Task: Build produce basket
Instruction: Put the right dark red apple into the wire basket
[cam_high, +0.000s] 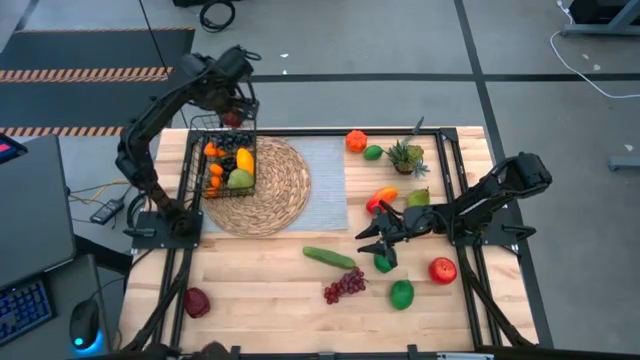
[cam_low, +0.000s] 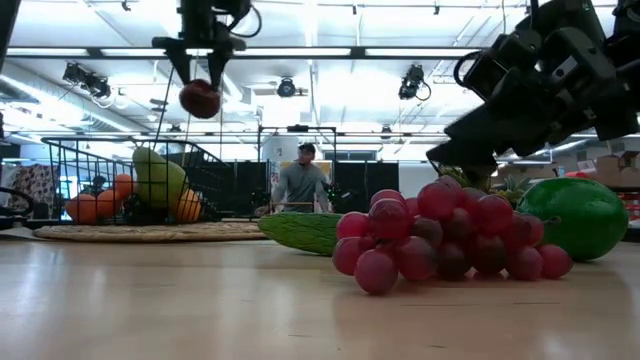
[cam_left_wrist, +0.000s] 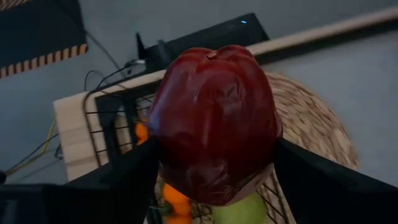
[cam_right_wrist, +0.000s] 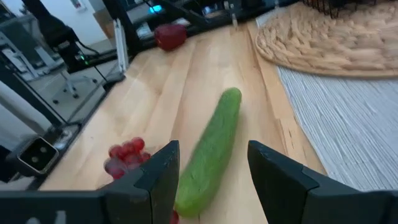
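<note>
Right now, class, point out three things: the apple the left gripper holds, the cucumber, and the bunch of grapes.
apple (cam_left_wrist: 214, 121): left wrist view, middle of its red skin.
cucumber (cam_right_wrist: 210, 151): right wrist view, middle of its green body.
grapes (cam_low: 440, 238): low view, centre of the bunch.

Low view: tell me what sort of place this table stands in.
Probably a robotics lab or an open workshop hall. Behind the wooden table the low view shows a high ceiling with strip lights, black metal frames and a person farther back. The high view adds a keyboard and floor cables.
</note>
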